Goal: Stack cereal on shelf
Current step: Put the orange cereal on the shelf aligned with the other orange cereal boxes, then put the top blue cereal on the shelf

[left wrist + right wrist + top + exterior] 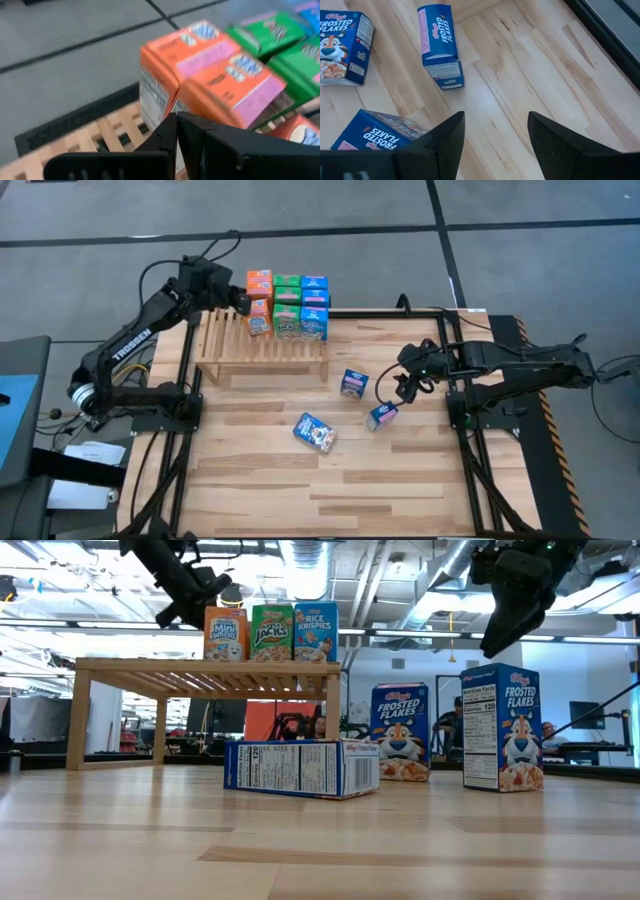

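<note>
We are finding the right pincer [404, 385] standing wide and empty, hovering just above the upright Frosted Flakes box [381, 416] nearest it on the bench [420, 480]. We are finding the left pincer [243, 302] pressed fully together, holding nothing, its tips at the orange Mini-Wheats boxes [259, 300] on the shelf [230, 340].

Progress, in our judgement: the larger share is done. We are counting three columns on the shelf's far right portion, orange, green Apple Jacks [287, 305] and blue Rice Krispies [314, 305], set touching one another. Three blue boxes are remaining on the bench: the one under the right pincer, a second Frosted Flakes box [354, 383] upright closer to the shelf, and a third [315, 432] lying flat nearer the bench's front.

Clearances: the shelf's left slats are lying bare, offering open room for more boxes. The three loose boxes are sitting well apart from the bench edges, the two upright ones close together. The right pincer's box is standing near the right arm's base frame, so we are judging the approach tightest on that side.
</note>
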Available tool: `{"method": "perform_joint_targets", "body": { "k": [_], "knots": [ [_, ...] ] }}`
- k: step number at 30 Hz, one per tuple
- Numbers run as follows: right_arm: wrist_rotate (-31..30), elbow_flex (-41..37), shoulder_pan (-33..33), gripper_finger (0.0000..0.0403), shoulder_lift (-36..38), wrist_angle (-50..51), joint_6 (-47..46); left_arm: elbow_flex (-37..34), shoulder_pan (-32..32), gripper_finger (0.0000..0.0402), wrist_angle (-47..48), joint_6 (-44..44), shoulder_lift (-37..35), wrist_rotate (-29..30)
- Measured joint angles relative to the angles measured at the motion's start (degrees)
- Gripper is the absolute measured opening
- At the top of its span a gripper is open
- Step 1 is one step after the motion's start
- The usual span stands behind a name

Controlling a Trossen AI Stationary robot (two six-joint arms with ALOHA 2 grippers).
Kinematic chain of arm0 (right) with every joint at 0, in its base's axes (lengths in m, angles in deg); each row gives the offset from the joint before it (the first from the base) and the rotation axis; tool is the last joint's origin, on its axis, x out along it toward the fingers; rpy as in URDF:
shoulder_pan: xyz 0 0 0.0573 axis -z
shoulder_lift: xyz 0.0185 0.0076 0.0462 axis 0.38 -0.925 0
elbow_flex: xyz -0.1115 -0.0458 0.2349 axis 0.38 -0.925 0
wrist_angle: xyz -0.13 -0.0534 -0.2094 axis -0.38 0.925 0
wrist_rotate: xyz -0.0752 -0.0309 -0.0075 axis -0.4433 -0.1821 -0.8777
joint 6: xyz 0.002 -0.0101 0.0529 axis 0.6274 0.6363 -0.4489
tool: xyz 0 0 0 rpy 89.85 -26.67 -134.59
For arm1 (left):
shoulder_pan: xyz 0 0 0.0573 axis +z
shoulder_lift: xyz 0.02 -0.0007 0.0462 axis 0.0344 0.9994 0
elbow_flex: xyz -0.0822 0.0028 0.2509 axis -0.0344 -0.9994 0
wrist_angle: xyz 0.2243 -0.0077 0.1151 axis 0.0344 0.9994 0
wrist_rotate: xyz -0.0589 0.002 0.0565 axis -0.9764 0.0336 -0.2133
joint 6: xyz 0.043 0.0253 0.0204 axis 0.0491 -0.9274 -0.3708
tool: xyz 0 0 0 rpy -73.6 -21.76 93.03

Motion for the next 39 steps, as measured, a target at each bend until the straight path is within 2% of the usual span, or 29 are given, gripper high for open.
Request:
{"method": "perform_joint_targets", "body": {
  "k": [8,12,16,19,24,28,30,32,39],
  "knots": [
    [0.0,0.0,0.3,0.0240,0.0,0.0,0.0,0.0,-0.1,0.0000,1.1,0.7,1.5,-3.7],
    [0.0,0.0,0.3,0.0240,0.0,0.0,0.0,1.0,-0.1,0.0000,5.8,-0.8,0.8,-4.0],
    [0.0,0.0,0.3,0.0240,0.0,0.0,0.0,2.8,0.0,0.0000,12.0,-3.3,-0.8,0.9],
    [0.0,0.0,0.3,0.0240,0.0,0.0,0.0,2.9,0.1,0.0000,14.2,-3.5,-2.1,1.8],
    [0.0,0.0,0.3,0.0240,0.0,0.0,0.0,2.8,-0.3,0.0000,16.3,1.0,-3.9,-4.1],
    [0.0,0.0,0.3,0.0240,0.0,0.0,0.0,0.8,-2.9,0.0000,14.1,5.5,-4.4,-9.0],
    [0.0,0.0,0.3,0.0240,0.0,0.0,0.0,0.0,-4.4,0.0000,14.0,6.7,-4.7,-9.3],
    [0.0,0.0,0.3,0.0240,0.0,0.0,0.0,-0.2,-5.8,0.0000,14.8,7.0,-4.8,-6.8],
    [0.0,0.0,0.3,0.0240,0.0,0.0,0.2,-0.2,-6.5,0.0000,16.8,6.3,-6.2,11.0]
  ]
}}
